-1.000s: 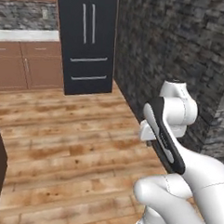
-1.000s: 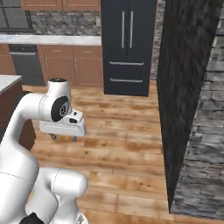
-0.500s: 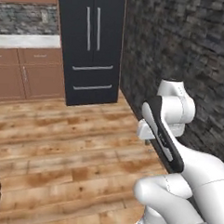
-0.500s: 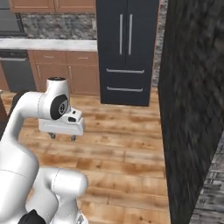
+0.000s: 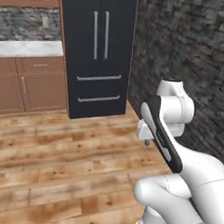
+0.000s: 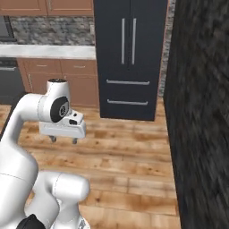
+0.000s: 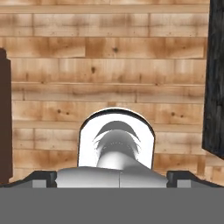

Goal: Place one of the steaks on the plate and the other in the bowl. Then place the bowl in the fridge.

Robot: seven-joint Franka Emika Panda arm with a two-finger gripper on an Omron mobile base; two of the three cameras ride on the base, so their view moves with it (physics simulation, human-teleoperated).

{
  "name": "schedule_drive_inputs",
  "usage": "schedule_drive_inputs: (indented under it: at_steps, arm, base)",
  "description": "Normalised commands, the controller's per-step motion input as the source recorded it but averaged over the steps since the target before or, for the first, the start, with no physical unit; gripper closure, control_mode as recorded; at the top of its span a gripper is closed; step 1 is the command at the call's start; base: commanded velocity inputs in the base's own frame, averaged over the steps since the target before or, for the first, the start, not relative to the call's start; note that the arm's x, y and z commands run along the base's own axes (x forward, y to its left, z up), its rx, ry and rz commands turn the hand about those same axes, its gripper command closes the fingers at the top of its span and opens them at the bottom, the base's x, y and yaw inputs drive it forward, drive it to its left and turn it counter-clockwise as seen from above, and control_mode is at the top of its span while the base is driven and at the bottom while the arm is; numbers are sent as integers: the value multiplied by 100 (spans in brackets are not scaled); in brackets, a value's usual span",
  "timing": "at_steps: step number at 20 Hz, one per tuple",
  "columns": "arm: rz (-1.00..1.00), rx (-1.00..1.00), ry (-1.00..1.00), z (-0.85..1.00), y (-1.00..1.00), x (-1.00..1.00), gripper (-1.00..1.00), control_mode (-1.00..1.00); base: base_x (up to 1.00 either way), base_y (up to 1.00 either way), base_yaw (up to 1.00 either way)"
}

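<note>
The fridge (image 5: 98, 52), tall and black with long grey handles, stands straight ahead with both doors and both drawers shut; it also fills the upper middle of the right base view (image 6: 129, 58). My gripper (image 6: 64, 140) hangs folded close to the base, well short of the fridge. It points down at the wooden floor, open, with nothing between its fingers. From the left base camera the gripper (image 5: 147, 142) peeks out beside the forearm. The steaks, the plate and the bowl are out of view.
Brown cabinets (image 5: 27, 84) under a pale counter stand left of the fridge, with a black appliance (image 6: 9, 82) further left. A dark stone wall (image 6: 201, 112) runs along the right side. Wooden floor (image 5: 60, 162) lies between me and the fridge.
The whole picture has shifted: the base has driven closer to the fridge, which now looks larger and nearer. The arm keeps the same folded pose and the gripper stays open.
</note>
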Motion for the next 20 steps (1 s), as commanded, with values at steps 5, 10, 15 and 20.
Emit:
schedule_drive_inputs:
  at_steps: [5, 10, 15, 20]
  arm:
    - [0, 0, 0, 0, 0, 0, -100, 100]
    - [0, 0, 0, 0, 0, 0, -100, 100]
    - [0, 0, 0, 0, 0, 0, -100, 100]
    - [0, 0, 0, 0, 0, 0, -100, 100]
  base:
    - [100, -16, 0]
    - [100, -26, 0]
    - [100, -57, 0]
    - [100, -11, 0]
